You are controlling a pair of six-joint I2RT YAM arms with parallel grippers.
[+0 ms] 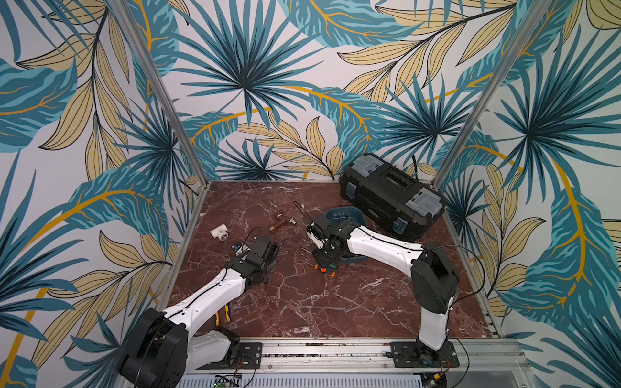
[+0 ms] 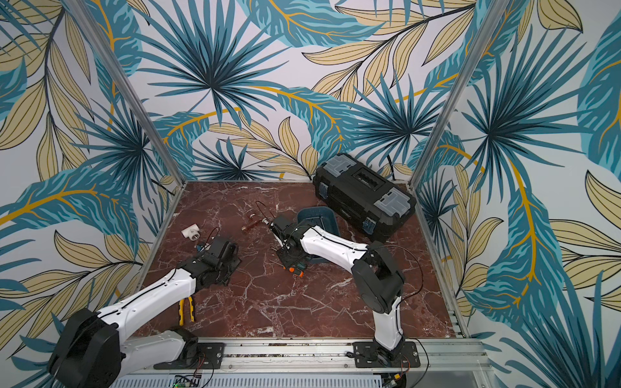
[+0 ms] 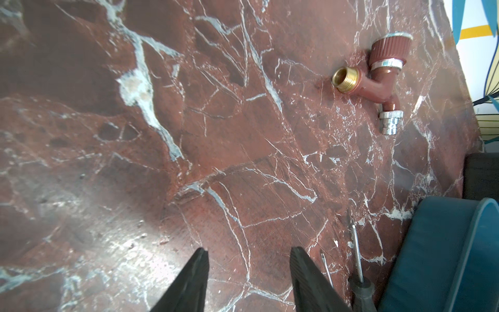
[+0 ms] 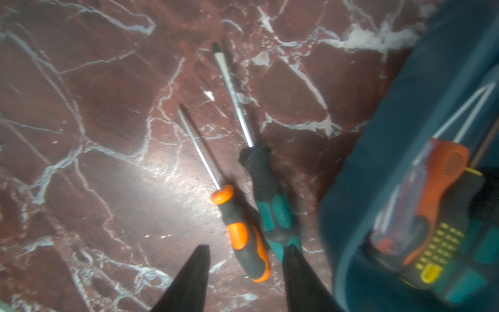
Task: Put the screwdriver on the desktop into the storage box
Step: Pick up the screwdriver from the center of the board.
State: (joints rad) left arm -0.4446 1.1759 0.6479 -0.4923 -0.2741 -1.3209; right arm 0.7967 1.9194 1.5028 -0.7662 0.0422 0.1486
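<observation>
Screwdriver (image 4: 244,235), rubbery orange/blk grip

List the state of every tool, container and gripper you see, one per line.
orange-handled screwdriver: lying flat on the desktop, not gripped
teal-handled screwdriver: lying flat beside it, outside the storage box
storage box: lidless, already holding tools
black toolbox: lid shut
left gripper: open, empty
right gripper: open, above the screwdriver handles, holding nothing
</observation>
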